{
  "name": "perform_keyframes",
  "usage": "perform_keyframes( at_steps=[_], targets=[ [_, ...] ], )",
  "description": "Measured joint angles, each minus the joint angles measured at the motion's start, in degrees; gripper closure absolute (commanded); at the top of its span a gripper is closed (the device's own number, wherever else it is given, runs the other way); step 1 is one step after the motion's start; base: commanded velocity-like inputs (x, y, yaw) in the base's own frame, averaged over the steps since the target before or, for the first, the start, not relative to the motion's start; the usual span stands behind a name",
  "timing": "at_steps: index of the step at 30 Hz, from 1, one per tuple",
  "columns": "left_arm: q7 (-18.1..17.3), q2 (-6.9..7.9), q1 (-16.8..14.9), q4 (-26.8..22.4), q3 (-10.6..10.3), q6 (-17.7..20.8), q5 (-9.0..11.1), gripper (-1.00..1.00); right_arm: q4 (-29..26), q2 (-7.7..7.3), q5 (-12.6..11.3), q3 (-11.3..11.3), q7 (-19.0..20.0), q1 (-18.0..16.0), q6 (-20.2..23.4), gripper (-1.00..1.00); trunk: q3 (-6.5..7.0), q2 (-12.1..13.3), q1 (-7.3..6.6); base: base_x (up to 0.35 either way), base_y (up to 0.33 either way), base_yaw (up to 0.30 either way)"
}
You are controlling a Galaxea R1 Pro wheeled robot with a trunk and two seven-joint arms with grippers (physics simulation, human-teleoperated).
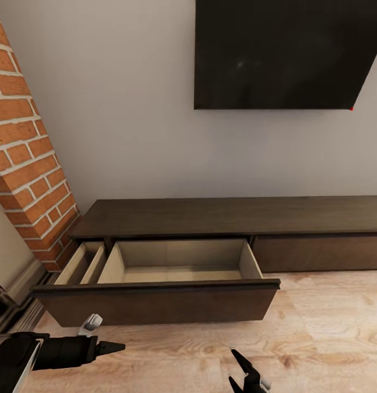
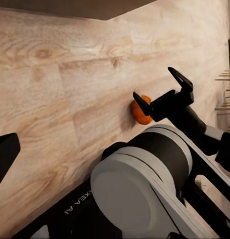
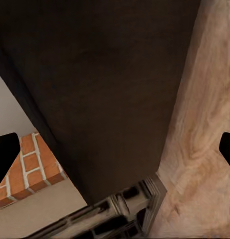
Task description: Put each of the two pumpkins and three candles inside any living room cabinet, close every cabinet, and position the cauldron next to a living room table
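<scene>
Before the cabinet (image 1: 232,218), its drawer (image 1: 177,267) gapes empty; both grippers, left (image 1: 109,346) and right (image 1: 244,371), spread empty; fetch the floor pumpkin (image 2: 138,113) squarely

The cabinet (image 1: 232,218) is a long, low dark-brown wooden unit across the middle of the head view, against the pale wall. Its wide left drawer (image 1: 177,267) is pulled out toward the lower left of the frame, with pale wood compartments inside. In the left wrist view, one orange pumpkin (image 2: 139,112) lies on the plank floor near the centre, partly hidden.
</scene>
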Motion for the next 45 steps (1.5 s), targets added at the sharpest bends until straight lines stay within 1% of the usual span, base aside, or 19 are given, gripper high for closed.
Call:
perform_keyframes(
  at_steps=[1, 2, 5, 11, 17, 27, 34, 39, 41, 43, 45],
  targets=[
    [0.0, -0.39, 0.0, 0.0, -0.2, 0.0, -1.6, -1.00, 1.6, -0.27, -0.1, 0.0, 0.1, 0.1, 0.3, -1.00, 0.18, 0.4, -0.22, 0.000, 0.000, 0.000],
    [0.0, -0.62, 0.0, 0.0, -0.3, 0.0, -2.6, -1.00, 2.3, -0.37, -0.2, 0.0, 0.3, 0.1, 0.5, -1.00, 0.36, 0.8, -0.44, 0.000, 0.000, 0.000],
    [0.0, -0.99, 0.0, 0.2, -0.5, 0.0, -4.5, -1.00, 3.1, -0.47, -0.4, -0.1, 0.5, 0.1, 0.6, -1.00, 0.90, 2.0, -1.10, -0.101, 0.000, 0.000],
    [0.1, -1.18, 0.0, 1.3, -0.3, 0.0, -5.7, -1.00, 3.4, -0.52, -0.4, -0.1, 0.7, 0.2, 0.5, -1.00, 1.98, 4.4, -2.42, -0.070, 0.000, 0.000],
    [0.1, -1.32, 0.0, 1.6, -0.4, 0.0, -6.3, -1.00, 3.4, -0.38, -0.4, -0.2, 0.7, 0.2, 0.6, -1.00, 3.05, 6.8, -3.73, -0.004, 0.000, 0.000],
    [0.1, -1.47, 0.0, 1.6, -0.5, 0.0, -6.5, -1.00, 3.4, -0.39, -0.5, -0.4, 0.7, 0.1, 0.6, -1.00, 4.85, 10.8, -5.93, 0.000, 0.000, 0.000],
    [0.2, -1.55, 0.0, 1.6, -0.5, 0.0, -6.5, -1.00, 3.4, 0.31, -0.3, -0.4, 0.6, 0.1, -0.5, -1.00, 6.11, 13.6, -7.47, 0.000, 0.000, 0.000],
    [0.2, -1.56, 0.0, 1.6, -0.5, 0.0, -6.9, -1.00, 3.3, 0.41, -0.3, -0.4, 0.1, 0.1, -1.4, -1.00, 7.00, 15.6, -8.57, -0.056, 0.000, 0.000],
    [0.2, -1.68, 0.0, 1.6, -0.5, 0.0, -7.6, -1.00, 3.3, 0.32, -0.2, -0.4, -1.5, 0.2, -1.4, -1.00, 7.36, 16.4, -9.00, -0.238, 0.000, 0.000],
    [0.2, -2.11, 0.0, 1.6, -0.5, 0.0, -8.0, -1.00, 3.3, 0.04, -0.3, -0.4, -4.4, 0.2, -1.3, -1.00, 7.72, 17.2, -9.44, -0.282, 0.000, 0.000],
    [0.2, -2.75, 0.0, 1.6, -0.5, 0.0, -8.5, -1.00, 3.3, -0.28, -0.4, -0.5, -9.5, 0.1, -1.0, -1.00, 8.08, 18.0, -9.88, -0.287, 0.000, 0.000]
  ],
)
